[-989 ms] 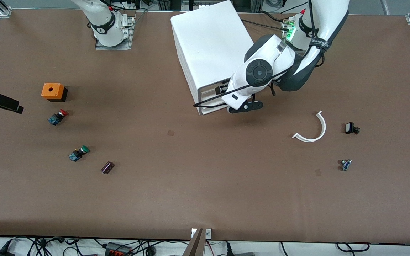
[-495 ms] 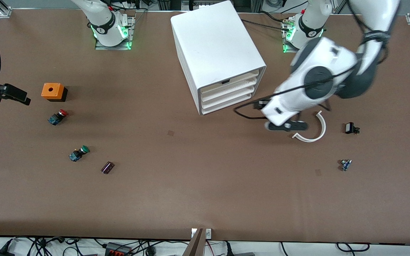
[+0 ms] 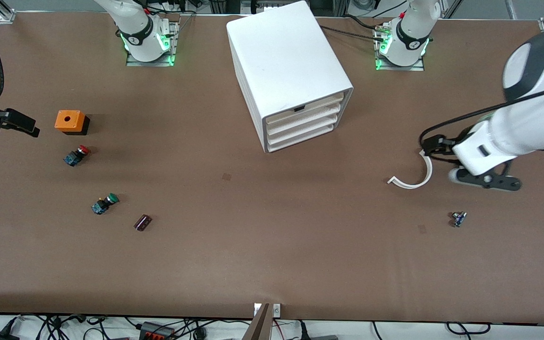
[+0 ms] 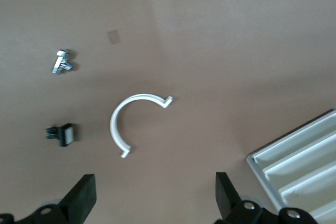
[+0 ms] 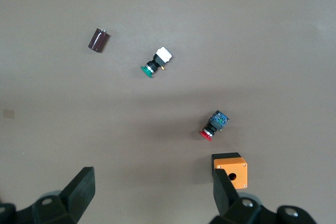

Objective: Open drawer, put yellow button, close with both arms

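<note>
The white cabinet [image 3: 286, 61] stands at the table's middle near the bases. Its top drawer [image 3: 314, 103] is shut, flush with the three below. No yellow button shows in any view. My left gripper [image 3: 435, 144] is open and empty, up over the table toward the left arm's end, beside a white curved strip [image 3: 429, 172]. In the left wrist view the gripper [image 4: 152, 200] has its fingers wide apart, with the cabinet's front [image 4: 299, 166] at the edge. My right gripper [image 3: 14, 123] is open and empty beside the orange box [image 3: 70, 121]; it also shows in the right wrist view [image 5: 152, 198].
A red-capped button [image 3: 77, 155], a green-capped button [image 3: 104, 203] and a dark cylinder [image 3: 142, 222] lie toward the right arm's end. A bolt [image 3: 458, 218] lies toward the left arm's end. A small black clip [image 4: 63, 134] shows beside the strip [image 4: 113, 124].
The left arm has swung from the cabinet's front to the left arm's end of the table. The top drawer now shows shut. The right gripper has barely shifted.
</note>
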Tool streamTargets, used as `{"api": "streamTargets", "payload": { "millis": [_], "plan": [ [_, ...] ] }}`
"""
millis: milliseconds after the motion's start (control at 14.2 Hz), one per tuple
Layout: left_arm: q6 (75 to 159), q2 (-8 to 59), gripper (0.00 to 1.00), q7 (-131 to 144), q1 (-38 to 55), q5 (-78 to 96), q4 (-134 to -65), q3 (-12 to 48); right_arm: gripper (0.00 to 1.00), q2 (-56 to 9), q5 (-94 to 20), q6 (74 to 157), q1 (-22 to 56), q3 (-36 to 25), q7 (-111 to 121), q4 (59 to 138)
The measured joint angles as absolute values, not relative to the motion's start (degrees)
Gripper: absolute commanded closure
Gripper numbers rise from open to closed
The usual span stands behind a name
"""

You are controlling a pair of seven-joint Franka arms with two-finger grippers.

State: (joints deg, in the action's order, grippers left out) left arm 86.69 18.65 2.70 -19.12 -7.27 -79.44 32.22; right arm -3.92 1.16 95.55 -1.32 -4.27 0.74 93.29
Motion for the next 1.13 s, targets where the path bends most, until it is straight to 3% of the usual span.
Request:
{"api": "streamTargets", "payload": {
  "millis": [141,495,777,1130],
  "plan": [
    [85.72,15.06,0.00,-0.07,-19.48,-7.27,-79.43,30.30,0.00,-3.84,1.21,95.54,-1.32,-4.24,0.74,93.29],
    [87.55,3.79,0.00,-1.30,-4.97,-2.86,-86.91,9.91,0.00,-3.80,1.22,95.59,-1.31,-4.10,0.74,93.29],
    [95.42,-1.96,0.00,-1.38,-0.72,-2.11,-97.88,4.37,0.00,-3.78,1.22,95.59,-1.31,-3.98,0.74,93.30],
    [95.92,-3.23,0.00,-1.43,0.58,-2.10,-99.43,3.21,0.00,-3.78,1.24,95.58,-1.31,-3.96,0.74,93.41]
  ]
}}
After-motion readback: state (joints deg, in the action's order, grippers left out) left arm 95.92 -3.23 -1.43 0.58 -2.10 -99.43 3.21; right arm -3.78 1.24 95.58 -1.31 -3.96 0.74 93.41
